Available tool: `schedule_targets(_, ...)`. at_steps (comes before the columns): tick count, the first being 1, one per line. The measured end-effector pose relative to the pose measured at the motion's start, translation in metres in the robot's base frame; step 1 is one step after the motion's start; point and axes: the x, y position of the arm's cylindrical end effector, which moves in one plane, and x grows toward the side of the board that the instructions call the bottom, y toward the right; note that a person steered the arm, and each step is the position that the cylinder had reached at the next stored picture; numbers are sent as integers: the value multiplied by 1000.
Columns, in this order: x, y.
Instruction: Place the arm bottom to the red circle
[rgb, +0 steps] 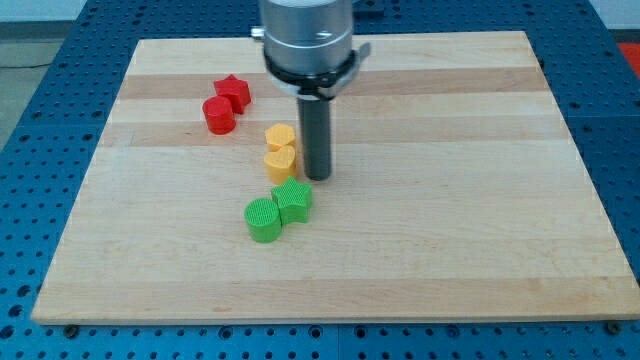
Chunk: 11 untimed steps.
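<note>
The red circle is seen far-left on the board, touching the red star; my tip, bare and holding nothing, is placed well to its right and nearer, just beside the yellow blocks.

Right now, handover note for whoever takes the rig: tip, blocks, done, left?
My tip is down on the board, just to the view's right of the yellow heart, above the green star.
Red circle sits toward the view's upper left, touching the red star.
Yellow hexagon sits above the heart; green circle lies beside the green star.
Done: nothing yet; the tip is not below the red circle.
Left: probably bring the tip left, around the yellow pair, to stop just under the red circle.
</note>
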Motion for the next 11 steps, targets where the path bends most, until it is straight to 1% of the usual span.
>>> schedule_targets(1,-5,36)
schedule_targets(2,-38,58)
schedule_targets(3,-58,132)
schedule_targets(4,-68,188)
schedule_targets(5,-70,148)
schedule_targets(6,-85,50)
schedule_targets(7,-87,-31)
schedule_targets(8,-82,-74)
schedule_targets(9,-79,-93)
schedule_targets(11,-56,-123)
